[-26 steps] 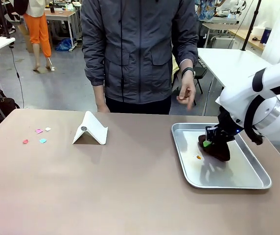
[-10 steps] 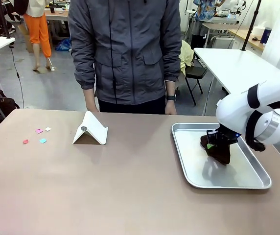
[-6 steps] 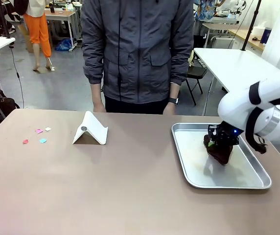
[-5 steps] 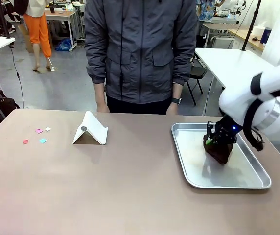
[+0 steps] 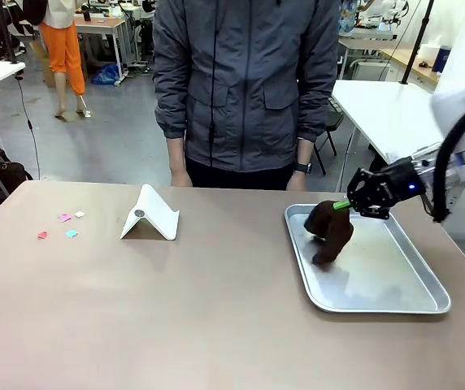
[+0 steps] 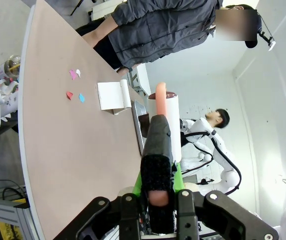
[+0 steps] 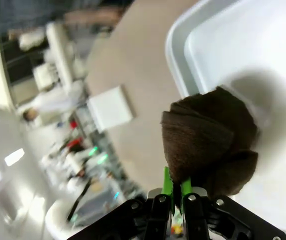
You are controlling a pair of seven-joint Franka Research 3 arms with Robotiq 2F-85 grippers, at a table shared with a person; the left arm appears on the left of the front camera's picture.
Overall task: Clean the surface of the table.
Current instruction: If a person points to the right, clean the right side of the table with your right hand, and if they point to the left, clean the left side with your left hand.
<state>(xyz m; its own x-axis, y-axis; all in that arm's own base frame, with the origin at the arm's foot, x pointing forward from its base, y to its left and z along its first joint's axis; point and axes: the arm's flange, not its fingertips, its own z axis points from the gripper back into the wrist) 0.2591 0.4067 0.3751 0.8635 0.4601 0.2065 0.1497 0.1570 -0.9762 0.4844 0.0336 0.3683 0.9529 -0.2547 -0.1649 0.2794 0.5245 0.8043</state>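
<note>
right gripper (image 5: pixel 348 204) pinches a dark brown crumpled cloth (image 5: pixel 328 231) dangling off its fingertips over the silver metal tray (image 5: pixel 387 272), left gripper (image 6: pixel 159 192) clamps a black peach-tipped tool (image 6: pixel 159 142), big brownish-tan table (image 5: pixel 216 309) beyond them unwiped, coloured paper scraps (image 5: pixel 71 234) waiting.

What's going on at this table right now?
The right gripper is shut on a brown cloth, which hangs over the left end of the silver tray. The left gripper is shut on a dark tool that I can't identify. Small coloured paper scraps lie on the table near its left end, with a white folded stand to their right. A person stands at the far side, arms down.
</note>
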